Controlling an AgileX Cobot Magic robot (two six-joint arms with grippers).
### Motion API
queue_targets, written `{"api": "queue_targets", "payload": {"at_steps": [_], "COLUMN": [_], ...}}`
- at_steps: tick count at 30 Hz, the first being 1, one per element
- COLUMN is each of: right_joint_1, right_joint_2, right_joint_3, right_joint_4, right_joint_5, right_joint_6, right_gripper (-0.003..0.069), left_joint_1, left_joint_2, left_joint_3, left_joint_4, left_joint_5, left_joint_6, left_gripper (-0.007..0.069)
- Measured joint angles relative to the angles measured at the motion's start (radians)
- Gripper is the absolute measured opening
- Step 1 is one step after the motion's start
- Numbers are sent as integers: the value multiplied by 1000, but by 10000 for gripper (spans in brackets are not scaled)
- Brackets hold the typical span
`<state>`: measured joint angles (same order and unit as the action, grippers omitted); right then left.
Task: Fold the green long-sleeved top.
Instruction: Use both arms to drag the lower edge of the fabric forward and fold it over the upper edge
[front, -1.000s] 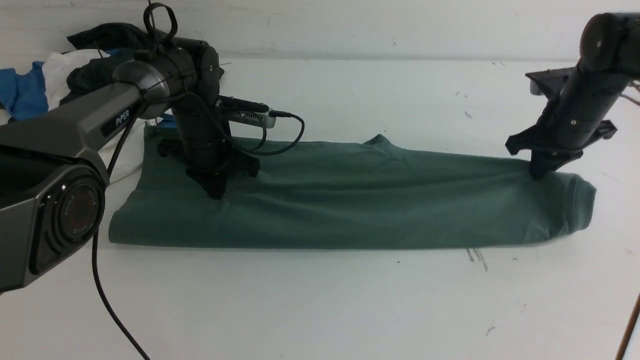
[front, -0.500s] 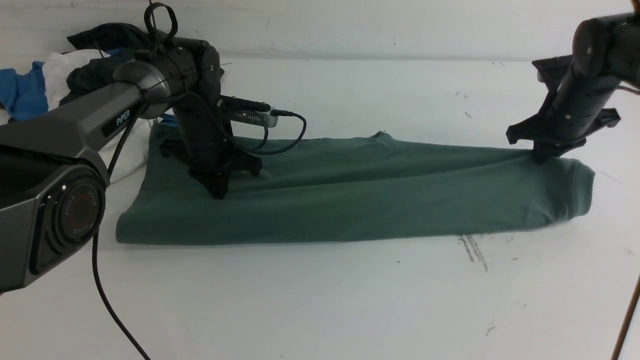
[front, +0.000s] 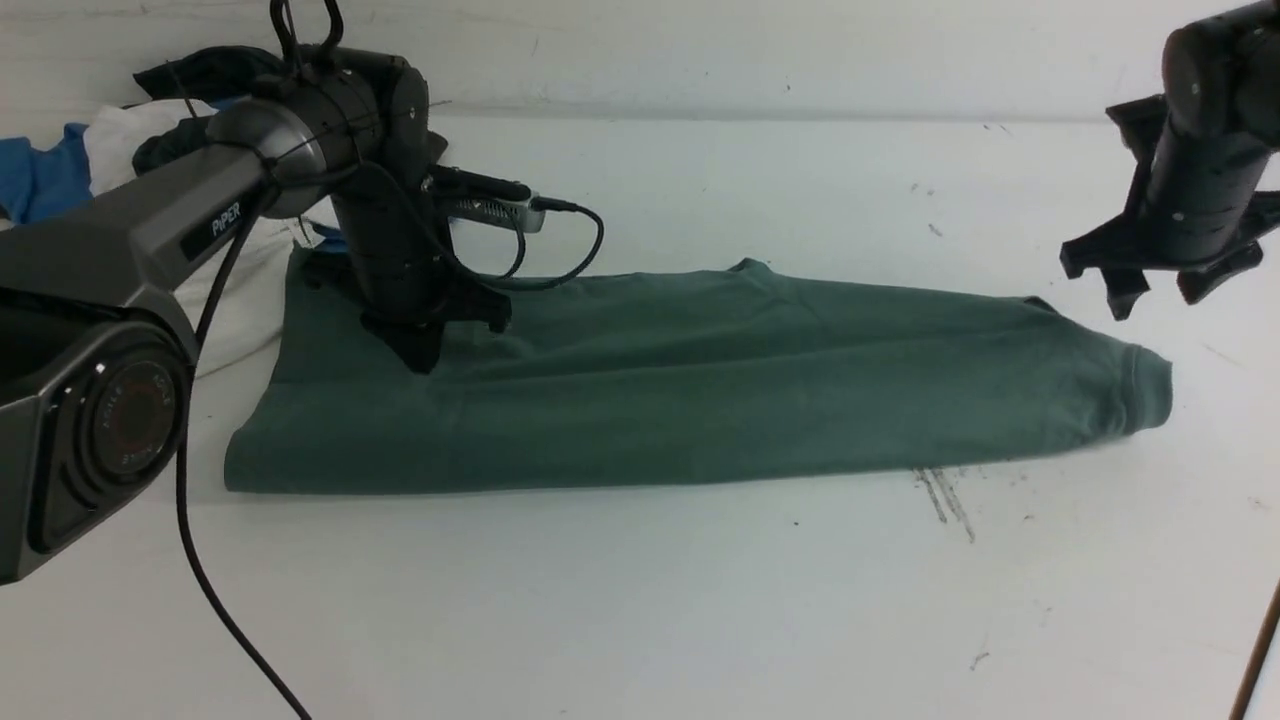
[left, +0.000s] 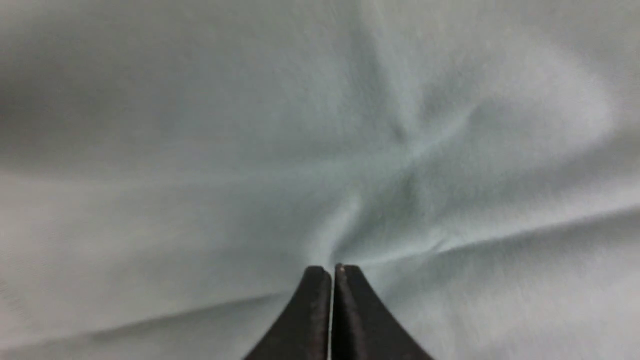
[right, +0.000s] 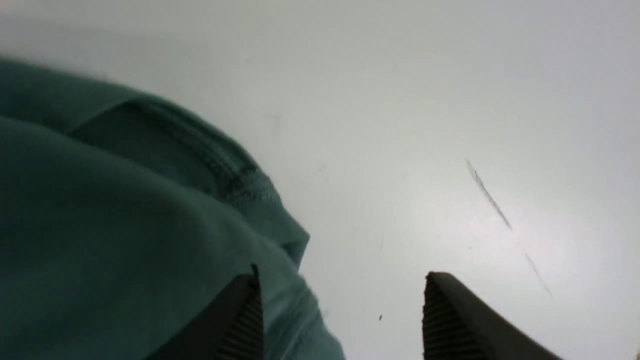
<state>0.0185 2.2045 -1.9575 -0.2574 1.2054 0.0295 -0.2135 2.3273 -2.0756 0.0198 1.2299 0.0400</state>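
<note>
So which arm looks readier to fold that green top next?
Probably right: the right gripper hangs open by one end of the green top; the left gripper is shut on its cloth.

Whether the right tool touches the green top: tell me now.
Apart. The front view shows the right tool hanging open above the green top near its cuffed end, with white table visible between them.

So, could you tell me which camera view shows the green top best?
The front view: the folded green top shows end to end on the table. The left wrist view shows only puckered fabric pinched by the left tool; the right wrist view shows just one hemmed end.
</note>
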Motion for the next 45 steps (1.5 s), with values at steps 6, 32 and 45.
{"api": "queue_targets", "payload": {"at_steps": [6, 32, 45], "right_joint_1": [-19, -177, -177], "right_joint_2": [-25, 102, 141], "right_joint_3": [-1, -32, -179], "right_joint_4": [155, 448, 499], "right_joint_5": [25, -49, 25], "right_joint_6": [-85, -105, -159], "right_gripper": [108, 451, 0], "left_joint_1": [0, 1, 1], "left_joint_2": [-89, -228, -228], "left_joint_3": [3, 423, 423], "left_joint_4": [2, -20, -20], "left_joint_5": [1, -126, -126], "left_joint_6": [-7, -14, -14], "left_gripper": [-4, -4, -4]}}
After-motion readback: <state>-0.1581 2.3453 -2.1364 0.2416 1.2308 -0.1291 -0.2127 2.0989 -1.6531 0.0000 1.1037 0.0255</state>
